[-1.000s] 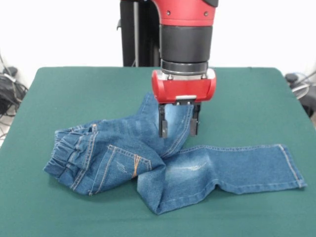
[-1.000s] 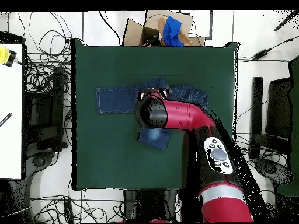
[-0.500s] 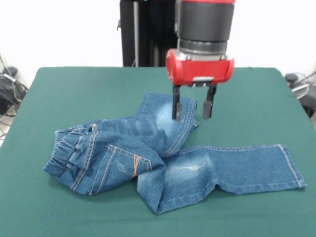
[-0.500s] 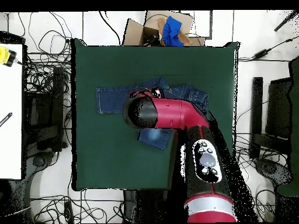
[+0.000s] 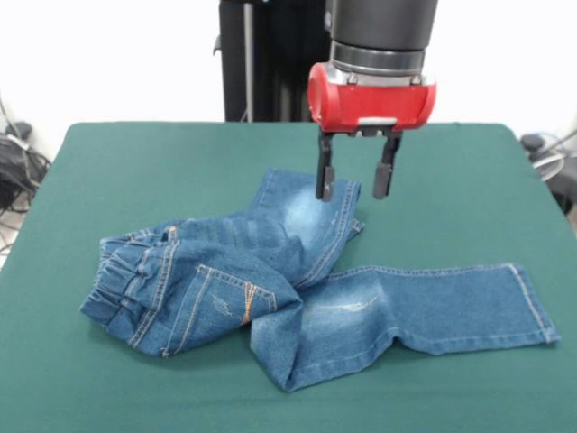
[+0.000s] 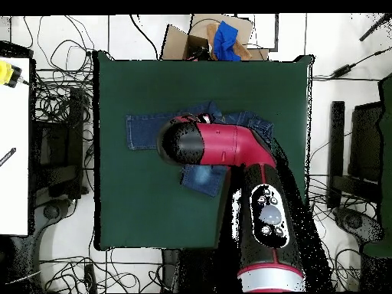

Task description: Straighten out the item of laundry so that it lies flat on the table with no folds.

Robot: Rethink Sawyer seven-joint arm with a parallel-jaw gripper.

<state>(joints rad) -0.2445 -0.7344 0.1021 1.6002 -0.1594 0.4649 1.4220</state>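
Observation:
The small blue denim jeans (image 5: 297,271) lie crumpled on the green table (image 5: 135,171). The waistband is bunched at the left, one leg lies stretched out to the right, and the other leg is folded up toward the far side. My gripper (image 5: 353,179) hangs open and empty above the far end of the folded leg, clear of the cloth. In the overhead view the arm (image 6: 222,145) covers the middle of the jeans (image 6: 149,131), and the gripper itself is hidden under it.
A cardboard box with blue cloth (image 6: 218,38) sits beyond the table's far edge in the overhead view. Cables lie on the floor around the table. A white desk (image 6: 11,145) stands at the left.
My gripper has risen and shifted right in the front view. The leg's end still lies on the table.

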